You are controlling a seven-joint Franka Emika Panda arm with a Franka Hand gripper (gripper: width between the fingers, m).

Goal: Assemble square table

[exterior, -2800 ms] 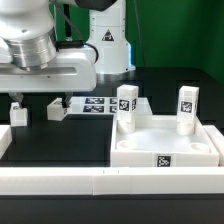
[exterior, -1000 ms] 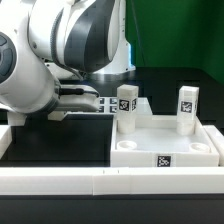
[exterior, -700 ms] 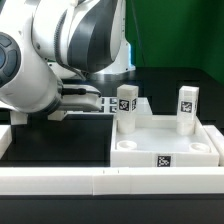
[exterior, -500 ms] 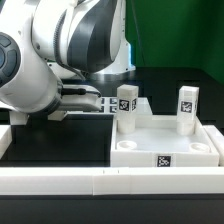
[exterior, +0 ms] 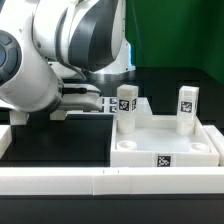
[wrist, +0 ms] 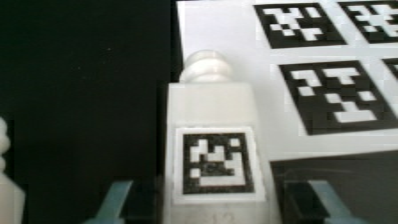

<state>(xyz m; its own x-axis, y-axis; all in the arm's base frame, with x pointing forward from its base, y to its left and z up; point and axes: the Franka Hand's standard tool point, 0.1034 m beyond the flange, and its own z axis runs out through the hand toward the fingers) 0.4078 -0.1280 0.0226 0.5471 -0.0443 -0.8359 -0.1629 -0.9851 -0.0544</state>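
Claw (wrist: 217, 205) closed on a leg: fingers (wrist: 125, 200) grip it from both sides. The leg lies flat on the bench (wrist: 71, 80) along the marker board (wrist: 222, 25) edge. The tabletop (exterior: 165, 140) sits near the marker board, carrying two upright legs (exterior: 126, 100).

Judgement: the leg is already gripped by its flat sides; now lift straight off without scraping the marker board.

We find no words, numbers or brand names that can be read. The only signs noted are black-and-white square tags with coded patterns:
- one tag on the front wall of the tabletop (exterior: 140, 157);
- two tags each on the left leg (exterior: 126, 101) and the right leg (exterior: 187, 100), sides as in the exterior view;
- one tag on the third leg (wrist: 215, 150), seen in the wrist view;
- several tags on the marker board (wrist: 231, 35).
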